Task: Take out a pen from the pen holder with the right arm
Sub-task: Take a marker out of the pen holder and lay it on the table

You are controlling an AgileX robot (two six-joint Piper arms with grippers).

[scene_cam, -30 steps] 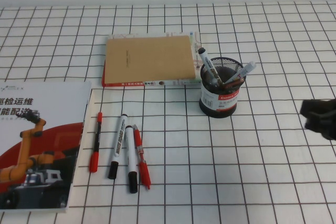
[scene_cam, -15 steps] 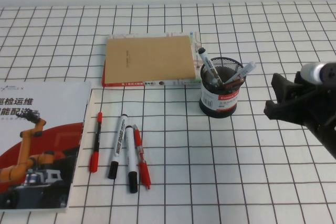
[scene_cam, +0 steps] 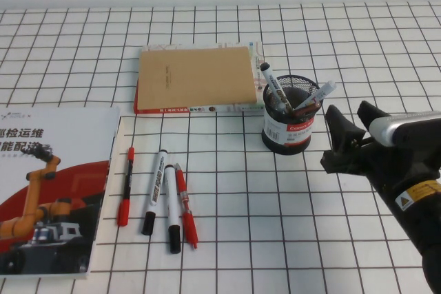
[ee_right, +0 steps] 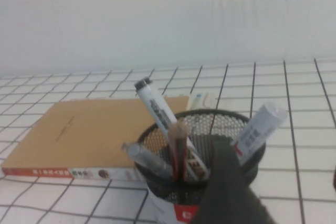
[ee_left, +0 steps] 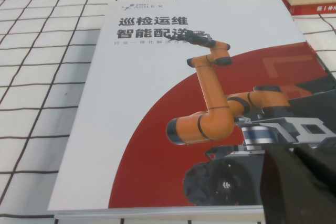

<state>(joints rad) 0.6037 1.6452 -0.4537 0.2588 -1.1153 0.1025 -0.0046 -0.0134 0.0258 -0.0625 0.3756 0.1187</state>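
Observation:
A black mesh pen holder (scene_cam: 288, 129) stands near the table's middle, to the right of the pens lying flat. It holds a black-capped white marker (scene_cam: 273, 86), a grey-capped marker (scene_cam: 318, 94) and thinner pens. My right gripper (scene_cam: 351, 120) is just right of the holder, open and empty, its fingers pointing toward it. In the right wrist view the holder (ee_right: 157, 182) is close ahead, with the black-capped marker (ee_right: 157, 103), the grey marker (ee_right: 257, 129) and a brownish pen (ee_right: 180, 150); the right gripper (ee_right: 281, 187) straddles the holder's right side. My left gripper (ee_left: 299, 187) hovers over a brochure.
A brown notebook (scene_cam: 194, 79) lies behind and left of the holder. A robot brochure (scene_cam: 48, 184) covers the front left, also seen under the left wrist camera (ee_left: 157, 103). A red pen (scene_cam: 125, 187), two white markers (scene_cam: 155, 189) and another red pen (scene_cam: 185, 204) lie beside it.
My right arm has come in from the right edge to just beside the pen holder, and its jaws have spread open. The pens and holder have not moved.

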